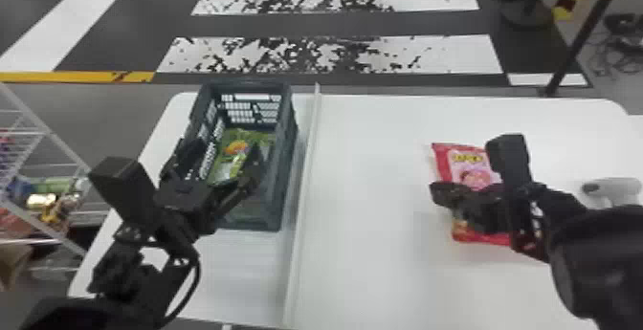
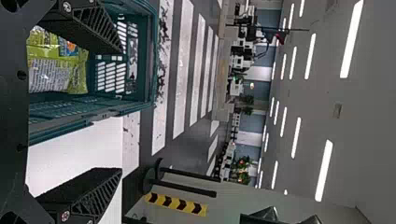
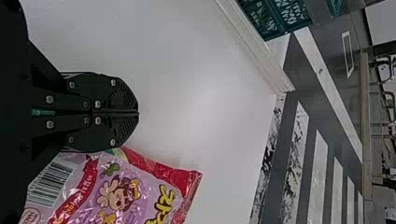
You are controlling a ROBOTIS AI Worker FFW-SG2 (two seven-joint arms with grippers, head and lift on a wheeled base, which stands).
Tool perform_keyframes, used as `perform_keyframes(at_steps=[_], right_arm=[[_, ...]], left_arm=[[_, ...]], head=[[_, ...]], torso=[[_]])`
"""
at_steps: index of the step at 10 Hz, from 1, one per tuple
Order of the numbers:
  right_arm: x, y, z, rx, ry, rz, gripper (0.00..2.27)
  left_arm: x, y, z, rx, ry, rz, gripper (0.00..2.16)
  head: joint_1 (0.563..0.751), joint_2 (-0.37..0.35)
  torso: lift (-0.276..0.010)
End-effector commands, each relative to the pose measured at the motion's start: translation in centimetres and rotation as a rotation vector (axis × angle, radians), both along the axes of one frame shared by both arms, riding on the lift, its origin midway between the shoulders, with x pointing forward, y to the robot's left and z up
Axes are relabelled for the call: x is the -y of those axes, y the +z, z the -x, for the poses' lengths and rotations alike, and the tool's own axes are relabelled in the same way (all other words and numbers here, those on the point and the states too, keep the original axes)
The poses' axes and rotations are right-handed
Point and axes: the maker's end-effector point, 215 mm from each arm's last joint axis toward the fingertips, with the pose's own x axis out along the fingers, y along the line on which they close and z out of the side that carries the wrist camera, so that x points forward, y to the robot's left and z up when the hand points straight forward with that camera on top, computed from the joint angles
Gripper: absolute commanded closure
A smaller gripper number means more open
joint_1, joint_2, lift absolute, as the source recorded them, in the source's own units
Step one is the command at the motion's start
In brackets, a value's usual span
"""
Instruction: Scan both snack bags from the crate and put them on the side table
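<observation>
My left gripper [image 1: 220, 173] is over the crate [image 1: 280, 204] with its fingers spread. Inside the crate lies a green snack bag [image 1: 229, 161]. In the left wrist view the left gripper [image 2: 119, 109] is open with nothing between its fingers, one finger over the crate [image 2: 93, 114] near the green bag [image 2: 58, 70], the other outside it. On the right, my right gripper [image 1: 437, 192] is above the red and pink snack bag [image 1: 471, 166], which lies flat. In the right wrist view the right gripper [image 3: 138, 113] is shut, its fingertips beside the pink bag [image 3: 121, 196].
A white scanner-like device [image 1: 612, 190] lies at the table's right. A raised white strip [image 1: 304, 200] runs along the table [image 1: 368, 257] between crate and pink bag. At the far left a wire rack [image 1: 43, 133] holds various packages.
</observation>
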Motion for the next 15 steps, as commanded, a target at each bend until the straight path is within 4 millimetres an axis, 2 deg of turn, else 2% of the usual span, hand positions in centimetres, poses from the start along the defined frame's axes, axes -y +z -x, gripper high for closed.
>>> perform_keyframes(at_steps=[1,7,9,10,11,12,13,14,15], right_arm=[[-0.3,0.2,-0.9,0.009,0.0,0.01,2.25],[3.6,-1.4,-2.9,-0.005,-0.071,0.094,2.25],[4.6,-1.5,-3.1,-0.007,-0.087,0.097,2.25],[4.5,-1.4,-2.7,-0.011,-0.093,0.072,2.25],[3.3,0.6,-2.3,0.025,-0.086,0.027,2.24],[2.2,3.8,-1.7,0.069,-0.088,-0.042,2.13],[2.5,7.4,-1.5,0.119,-0.103,-0.092,1.54],[4.1,9.7,-1.2,0.14,-0.135,-0.099,0.36],[6.5,10.5,-0.8,0.143,-0.184,-0.083,0.03]], left_arm=[[-0.2,-0.1,0.1,-0.002,0.003,-0.004,0.1],[-0.4,0.1,0.1,0.0,0.004,-0.001,0.1],[-0.4,0.1,0.1,0.0,0.003,-0.002,0.1],[-0.5,0.0,0.1,-0.001,0.005,-0.003,0.1],[-0.5,0.1,0.1,0.0,0.005,-0.003,0.1],[-0.4,0.1,0.1,0.0,0.004,-0.001,0.1],[-0.4,0.1,0.2,0.0,0.004,-0.002,0.1],[-0.5,0.0,0.2,-0.001,0.004,-0.004,0.1],[-0.3,0.1,0.2,0.0,0.001,-0.003,0.1]], head=[[0.695,0.104],[0.695,0.079],[0.695,0.065],[0.695,0.059],[0.695,0.055],[0.695,0.059],[0.695,0.073],[0.695,0.081],[0.695,0.073]], torso=[[-0.087],[-0.087],[-0.087],[-0.087],[-0.087],[-0.087],[-0.087],[-0.087],[-0.087]])
